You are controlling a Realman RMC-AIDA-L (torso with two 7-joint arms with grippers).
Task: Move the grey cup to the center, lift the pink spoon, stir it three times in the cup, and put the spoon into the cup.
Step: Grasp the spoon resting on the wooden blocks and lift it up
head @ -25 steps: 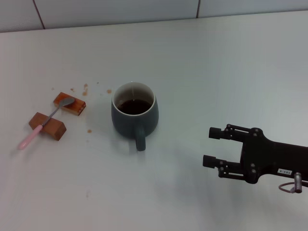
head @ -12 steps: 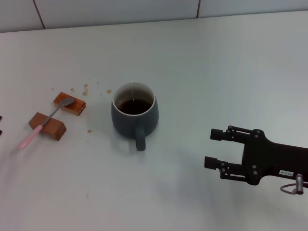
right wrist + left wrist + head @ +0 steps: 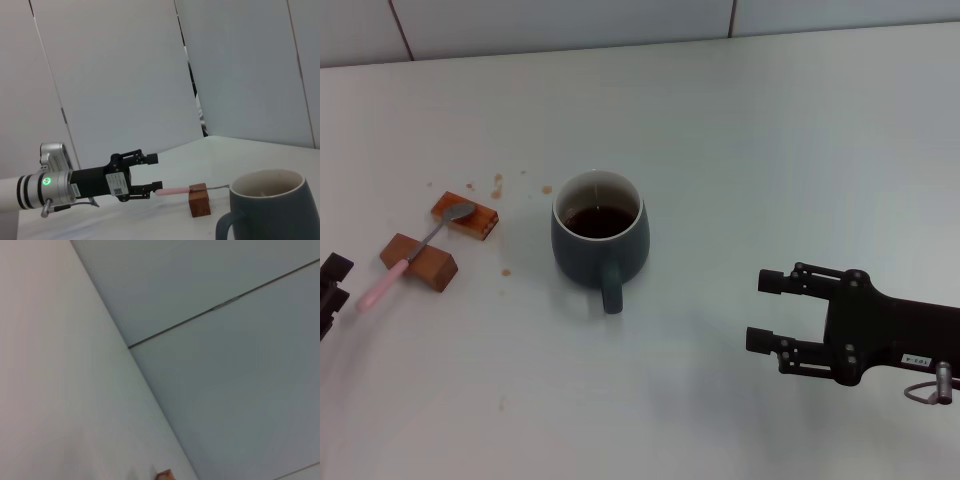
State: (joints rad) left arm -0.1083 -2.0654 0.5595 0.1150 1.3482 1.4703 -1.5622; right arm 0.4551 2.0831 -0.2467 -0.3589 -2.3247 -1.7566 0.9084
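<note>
Counter (image 3: 800,130) carries everything, white and flat.

Right gripper (image 3: 766,310) sits low over the counter, well off the grey cup's handle side, jaws spread, holding nothing. Looks parked clear so the other arm can work.

Grey cup (image 3: 599,237) stands upright about mid-counter, handle pointing toward the robot, dark liquid inside. Judging by position, the centering step reads as done. Handle faces the robot, mouth open and unobstructed for a spoon to come in from above.

Left gripper (image 3: 148,172) is at the far left edge of the head view, jaws spread, empty, tips just beside the handle end of the pink spoon (image 3: 392,274), not closed on it. Set up for a pinch on the pink end, I'd say.

Two brown blocks (image 3: 418,260) prop the spoon: bowl on the farther block, neck across the nearer one, handle tip angling down toward the counter. That bridging probably leaves finger clearance under the handle.

Small brown crumbs (image 3: 498,184) are scattered between blocks and cup.
</note>
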